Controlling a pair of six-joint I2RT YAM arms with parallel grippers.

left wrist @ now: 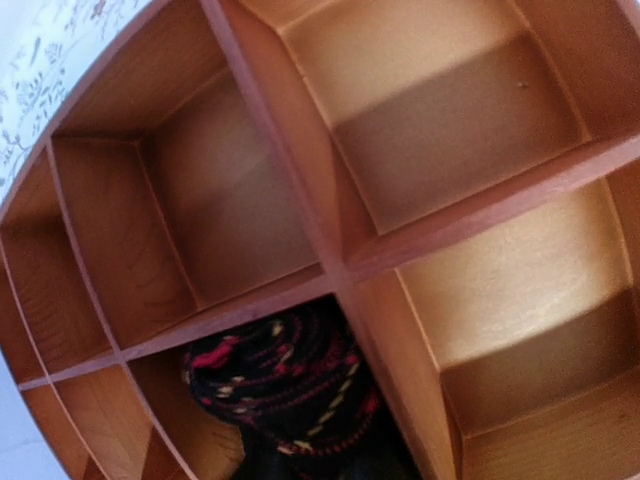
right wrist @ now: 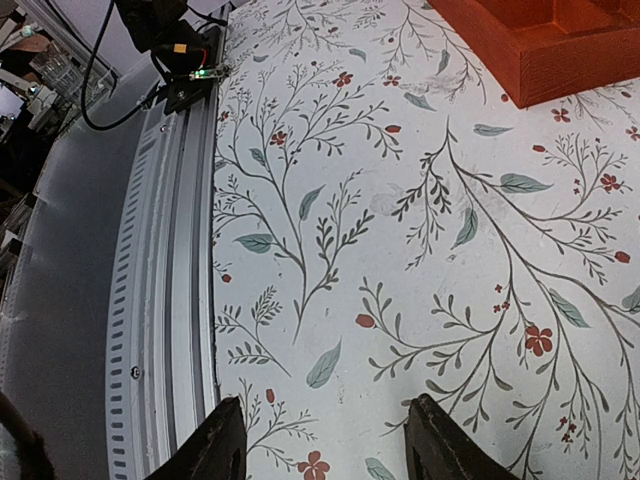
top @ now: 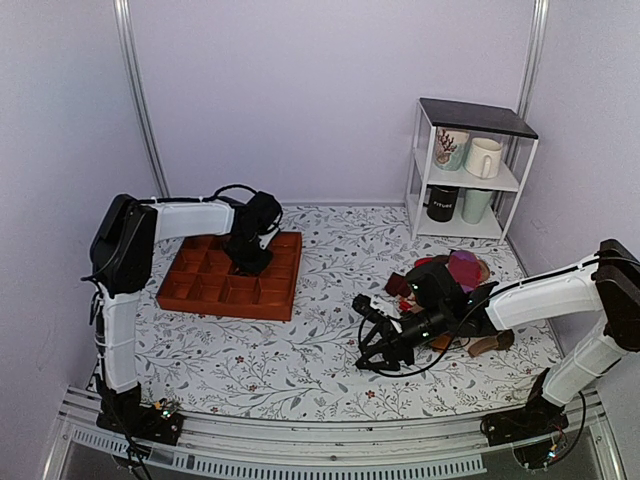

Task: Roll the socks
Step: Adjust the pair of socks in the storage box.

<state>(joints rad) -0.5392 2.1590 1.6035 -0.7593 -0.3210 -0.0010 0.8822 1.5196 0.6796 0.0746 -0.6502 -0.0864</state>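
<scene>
Rolled into a tight bundle, the socks (left wrist: 285, 385) sit low in the left wrist view, tucked into one compartment of the tray (top: 225, 305) beside a crossing of its dividers (left wrist: 340, 270). The tray stands toward the far left corner of the counter (top: 300, 360). The left gripper (top: 248, 258) hangs down into the tray directly over the bundle; whether it is gripping or has let go I cannot tell. The right gripper (right wrist: 330, 450) stands open and empty over bare counter, near the middle of the near edge, with a pile of clothes (top: 455, 270) behind it.

The main risk is the roll springing loose. The knit is soft and stretchy, and nothing but its own fold holds it shut. Its fuzzy black yarn, flecked with red and yellow, could also snag on the gripper and be dragged out on lifting. The tray is rigid, smooth orange-brown wood with thin upright walls, so a skewed exit could knock a divider and shift the tray across the printed, leafy counter.
</scene>
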